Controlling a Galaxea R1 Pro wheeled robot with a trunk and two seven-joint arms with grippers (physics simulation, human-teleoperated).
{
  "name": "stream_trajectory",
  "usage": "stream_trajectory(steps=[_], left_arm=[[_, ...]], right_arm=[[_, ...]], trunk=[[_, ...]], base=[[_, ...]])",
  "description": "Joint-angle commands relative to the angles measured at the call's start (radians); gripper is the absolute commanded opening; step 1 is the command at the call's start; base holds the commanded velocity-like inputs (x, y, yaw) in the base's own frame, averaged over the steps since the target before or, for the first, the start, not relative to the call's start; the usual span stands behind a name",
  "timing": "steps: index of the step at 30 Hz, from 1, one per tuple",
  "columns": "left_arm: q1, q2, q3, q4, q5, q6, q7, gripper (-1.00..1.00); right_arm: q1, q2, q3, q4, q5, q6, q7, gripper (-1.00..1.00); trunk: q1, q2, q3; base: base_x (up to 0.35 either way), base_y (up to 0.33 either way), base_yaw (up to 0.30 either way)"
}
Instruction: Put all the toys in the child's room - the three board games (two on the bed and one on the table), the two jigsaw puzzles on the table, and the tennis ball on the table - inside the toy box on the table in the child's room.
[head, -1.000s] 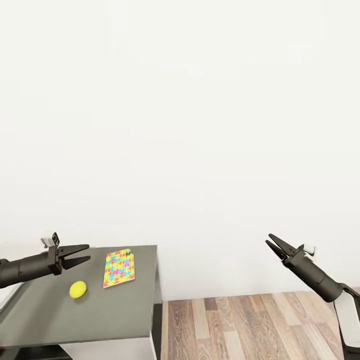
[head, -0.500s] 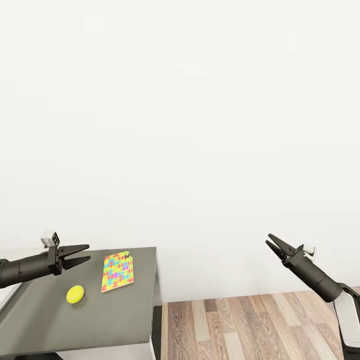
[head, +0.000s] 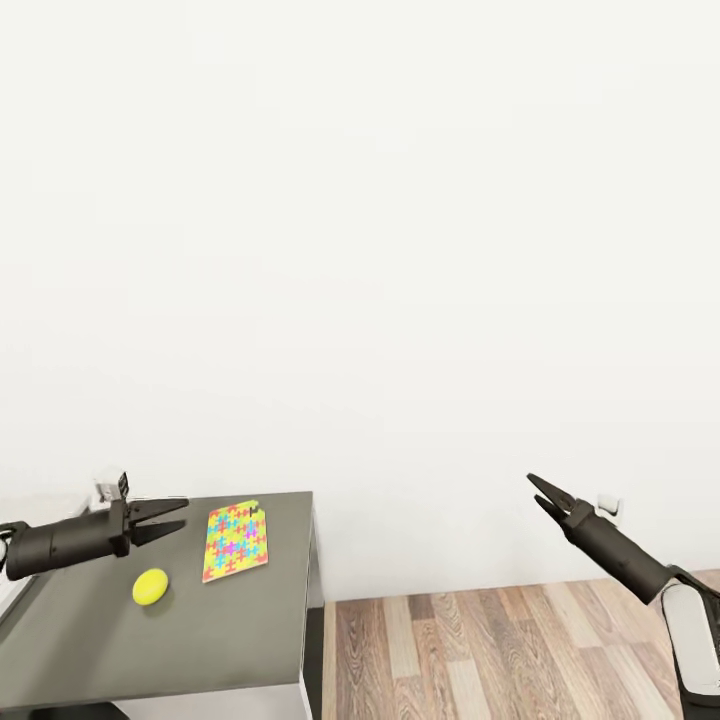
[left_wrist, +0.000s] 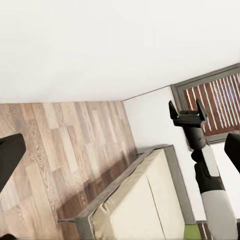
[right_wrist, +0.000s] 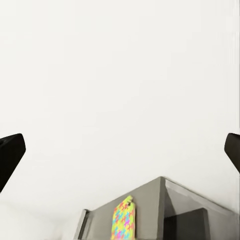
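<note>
i'm at the approach step: my left gripper (head: 170, 518), spread and empty, hovers over the dark surface (head: 240, 620) near the tennis ball (head: 151, 587) and jigsaw puzzle (head: 235, 540). right gripper (head: 540, 495) looks spread too, i think. next: descend on the ball.

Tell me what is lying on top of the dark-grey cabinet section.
On the dark-grey cabinet top lie one jigsaw puzzle and the tennis ball, apart from each other. The left arm covers part of its far left edge.
</note>
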Motion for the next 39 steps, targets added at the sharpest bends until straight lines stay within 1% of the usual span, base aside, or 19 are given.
stream_trajectory(steps=[1, 5, 6, 9, 10, 12, 13, 14, 15, 18, 19, 20, 25, 26, 29, 30, 31, 36, 39], left_arm=[[-0.002, -0.005, -0.005, 0.000, -0.012, 0.003, 0.004, 1.00], [-0.008, -0.042, -0.014, -0.002, -0.059, 0.004, 0.042, 1.00], [-0.011, -0.067, -0.016, -0.005, -0.078, 0.004, 0.067, 1.00], [-0.014, -0.110, -0.019, -0.008, -0.102, 0.004, 0.117, 1.00], [-0.016, -0.140, -0.020, -0.010, -0.118, 0.004, 0.159, 1.00], [-0.017, -0.167, -0.020, -0.012, -0.133, 0.004, 0.209, 1.00], [-0.018, -0.193, -0.021, -0.013, -0.146, 0.004, 0.264, 1.00], [-0.018, -0.205, -0.021, -0.013, -0.150, 0.004, 0.294, 1.00], [-0.019, -0.229, -0.021, -0.014, -0.156, 0.004, 0.354, 1.00], [-0.026, -0.268, -0.021, -0.014, -0.161, 0.005, 0.445, 1.00], [-0.031, -0.281, -0.021, -0.014, -0.162, 0.005, 0.475, 1.00], [-0.045, -0.306, -0.021, -0.014, -0.164, 0.005, 0.533, 1.00], [-0.077, -0.359, -0.023, 0.001, -0.166, 0.005, 0.673, 1.00], [-0.083, -0.381, -0.025, 0.006, -0.167, 0.005, 0.727, 1.00], [-0.089, -0.404, -0.027, 0.010, -0.168, 0.005, 0.800, 1.00], [-0.091, -0.413, -0.028, 0.012, -0.168, 0.005, 0.838, 1.00], [-0.091, -0.413, -0.028, 0.012, -0.168, 0.005, 0.838, 1.00], [-0.119, -0.441, 0.000, 0.040, -0.196, -0.023, 0.831, 1.00], [-0.131, -0.435, -0.001, 0.052, -0.214, -0.040, 0.838, 1.00]], right_arm=[[-0.001, 0.000, 0.001, 0.005, 0.000, 0.001, -0.013, 1.00], [-0.001, -0.004, 0.019, 0.060, 0.016, -0.034, -0.089, 1.00], [-0.001, -0.008, 0.031, 0.102, 0.030, -0.054, -0.134, 1.00], [-0.003, -0.012, 0.044, 0.161, 0.051, -0.079, -0.200, 1.00], [-0.007, -0.014, 0.049, 0.191, 0.065, -0.089, -0.245, 1.00], [-0.011, -0.014, 0.053, 0.212, 0.083, -0.096, -0.291, 1.00], [-0.016, -0.014, 0.056, 0.224, 0.105, -0.100, -0.339, 1.00], [-0.019, -0.013, 0.057, 0.229, 0.117, -0.101, -0.363, 1.00], [-0.024, -0.013, 0.061, 0.235, 0.144, -0.102, -0.410, 1.00], [-0.032, -0.009, 0.074, 0.235, 0.183, -0.101, -0.473, 1.00], [-0.035, -0.007, 0.080, 0.235, 0.194, -0.100, -0.492, 1.00], [-0.040, -0.007, 0.099, 0.234, 0.212, -0.099, -0.524, 1.00], [-0.050, -0.011, 0.150, 0.234, 0.234, -0.101, -0.571, 1.00], [-0.051, -0.012, 0.164, 0.233, 0.238, -0.102, -0.578, 1.00], [-0.053, -0.010, 0.176, 0.233, 0.242, -0.104, -0.584, 1.00], [-0.054, -0.007, 0.180, 0.233, 0.243, -0.106, -0.587, 1.00], [-0.054, -0.007, 0.180, 0.233, 0.243, -0.106, -0.587, 1.00], [-0.082, 0.021, 0.209, 0.215, 0.239, -0.133, -0.568, 1.00], [-0.081, 0.031, 0.226, 0.217, 0.240, -0.150, -0.569, 1.00]], trunk=[[0.001, -0.002, -0.002], [0.001, -0.002, -0.003], [0.001, -0.002, -0.003], [0.001, -0.002, -0.003], [0.001, -0.002, -0.003], [0.001, -0.002, -0.003], [0.001, -0.002, -0.003], [0.001, -0.002, -0.003], [0.001, -0.002, -0.003], [0.001, -0.002, -0.003], [0.001, -0.002, -0.003], [0.001, -0.002, -0.003], [0.001, -0.002, -0.003], [0.001, -0.002, -0.003], [0.001, -0.002, -0.003], [0.001, -0.002, -0.003], [0.001, -0.002, -0.003], [0.001, -0.002, -0.003], [0.001, -0.002, -0.003]], base=[[0.000, 0.000, 0.000], [0.000, 0.000, 0.000], [0.000, 0.000, 0.000], [0.000, 0.000, 0.000], [0.000, 0.000, 0.000], [0.000, 0.000, 0.000], [0.000, 0.000, 0.000], [0.000, 0.000, 0.000], [0.000, 0.000, 0.000], [0.000, 0.000, 0.000], [0.000, 0.000, 0.000], [0.000, 0.000, 0.000], [0.000, 0.000, 0.000], [0.000, 0.000, 0.000], [0.000, 0.000, 0.000], [0.000, 0.000, 0.000], [0.000, 0.000, 0.000], [0.000, 0.000, 0.000], [0.000, 0.000, 0.000]])
